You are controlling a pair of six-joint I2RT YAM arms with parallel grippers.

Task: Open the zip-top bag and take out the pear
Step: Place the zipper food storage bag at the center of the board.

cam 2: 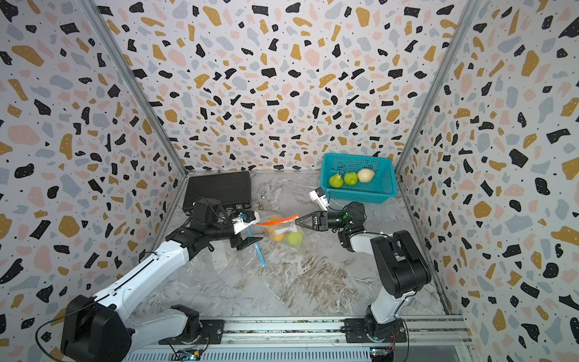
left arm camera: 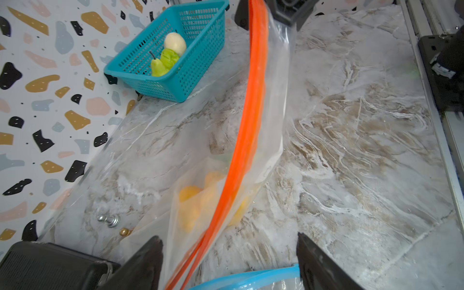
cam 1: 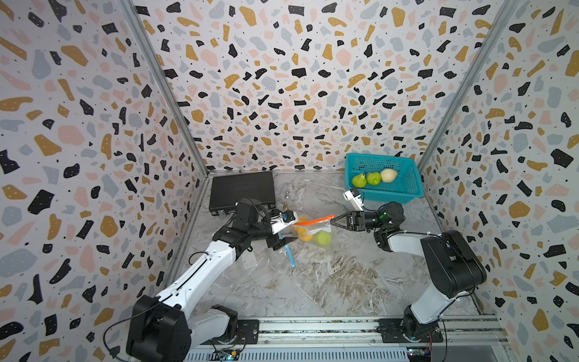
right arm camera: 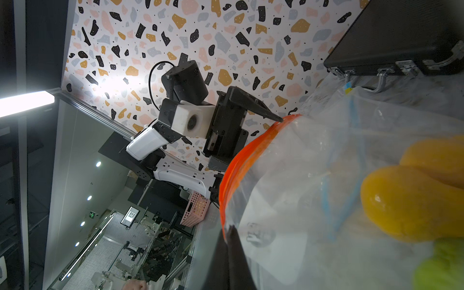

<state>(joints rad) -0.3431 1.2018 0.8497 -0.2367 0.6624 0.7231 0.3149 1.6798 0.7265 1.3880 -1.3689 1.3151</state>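
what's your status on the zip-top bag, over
Right gripper shut on clear orange-sealed zip-top bag, left gripper open astride its seal. Green pear inside. Blue-sealed clear bag lying under left gripper.

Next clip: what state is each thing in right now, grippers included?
Bag: held up by one end of its zip; zip looks shut; fruit inside.
Right gripper: shut on the bag's zip end.
Left gripper: open, jaws astride the zip.
Second bag: flat on the table, looks empty.
Basket: upright, three fruits in it.
Case: closed.
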